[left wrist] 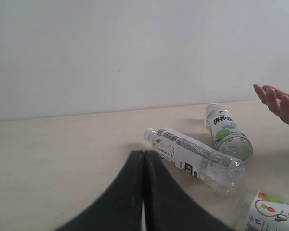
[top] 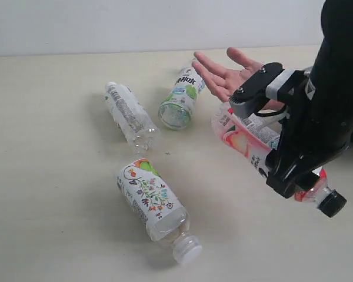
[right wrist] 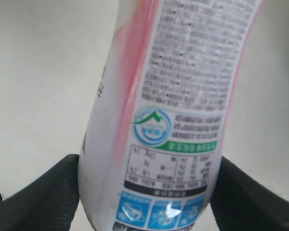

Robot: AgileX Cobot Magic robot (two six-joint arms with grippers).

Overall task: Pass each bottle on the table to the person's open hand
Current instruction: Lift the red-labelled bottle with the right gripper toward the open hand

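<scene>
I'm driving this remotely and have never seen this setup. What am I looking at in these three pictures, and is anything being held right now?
It is a two-armed robot at a pale table. The wide picture comes from a camera off the arms. The other two come from a camera on each wrist, looking along its fingers. The right fingers clamp the red-pink bottle, tilted, close to the person's open hand. The left fingers are shut on nothing. Three bottles lie on the table: the floral bottle, the green-white bottle and the grey-text bottle.
</scene>
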